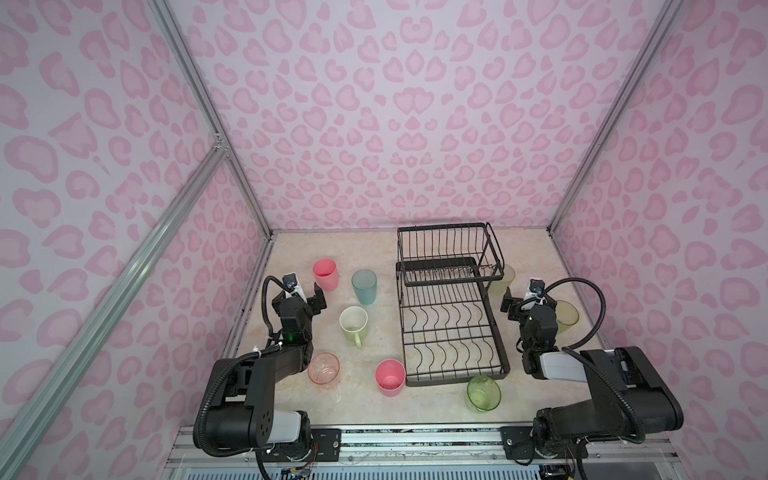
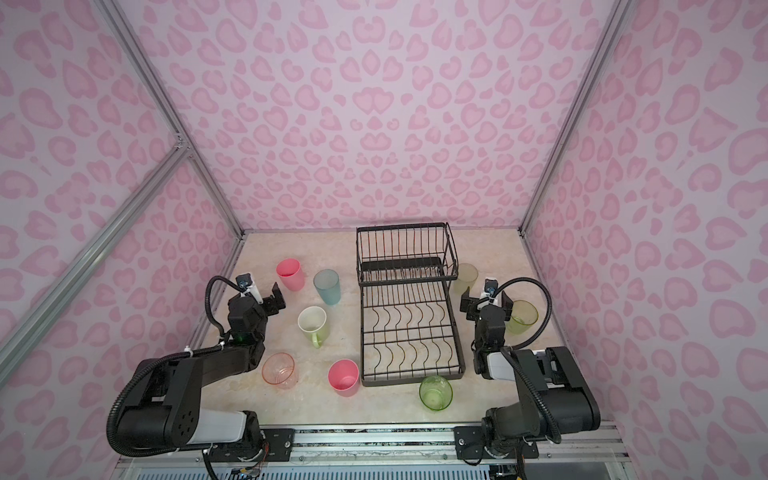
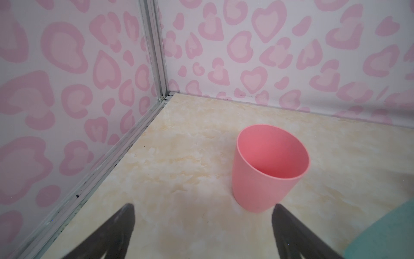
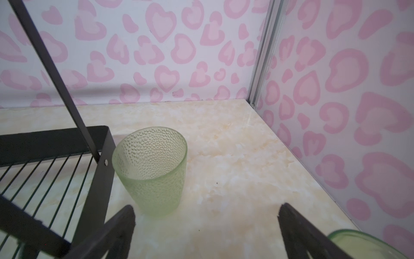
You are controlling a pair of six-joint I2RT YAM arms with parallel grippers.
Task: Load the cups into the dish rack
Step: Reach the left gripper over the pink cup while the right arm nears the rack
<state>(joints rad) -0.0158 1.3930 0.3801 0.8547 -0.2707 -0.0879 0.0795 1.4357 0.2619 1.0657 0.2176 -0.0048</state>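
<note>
Walls close three sides of the marble-look table (image 1: 374,257). The black dish rack (image 1: 457,379) sits right of centre, and the cups stand outside it. Reaching forward low, the left gripper (image 3: 203,205) gapes before an upright pink tumbler (image 3: 266,179). The right gripper (image 4: 207,205), equally wide, faces a frosted green tumbler (image 4: 154,177) just beside the rack's corner.

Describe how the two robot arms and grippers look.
The left arm and right arm are black, each with a light-grey segment. A ribbed black cable loops to each wrist camera, a green light glows below, and the fingers are dark and flat.
</note>
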